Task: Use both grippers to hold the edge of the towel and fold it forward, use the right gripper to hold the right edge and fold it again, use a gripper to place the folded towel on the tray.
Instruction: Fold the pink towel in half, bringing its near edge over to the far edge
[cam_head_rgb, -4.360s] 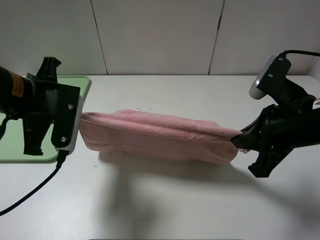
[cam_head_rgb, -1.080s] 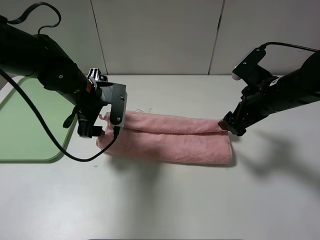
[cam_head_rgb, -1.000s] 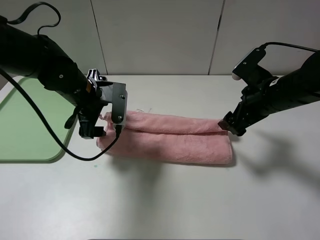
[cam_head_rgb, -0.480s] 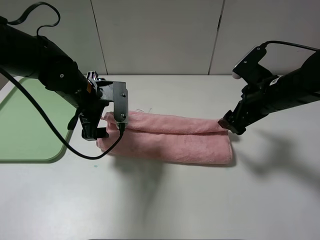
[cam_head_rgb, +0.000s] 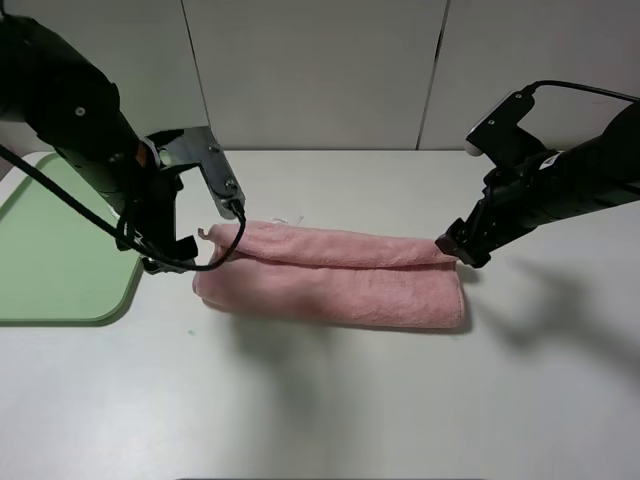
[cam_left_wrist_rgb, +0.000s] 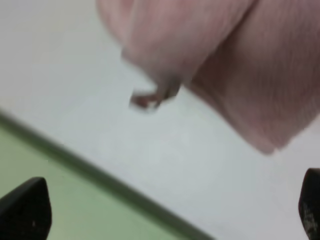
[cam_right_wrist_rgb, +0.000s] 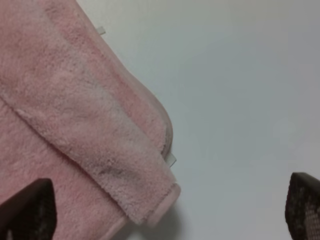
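The towel (cam_head_rgb: 335, 280) lies folded once in a long strip near the tray (cam_head_rgb: 50, 300), left gripper (cam_head_rgb: 168, 262) and right gripper (cam_head_rgb: 455, 248) both spread wide and empty, so the right one should pinch both layers squarely at the right edge (cam_head_rgb: 462, 295) before folding leftward.

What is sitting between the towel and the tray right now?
Only the left tool, which hangs open over the strip of table between the towel and the tray. Nothing visible lies on the table there.
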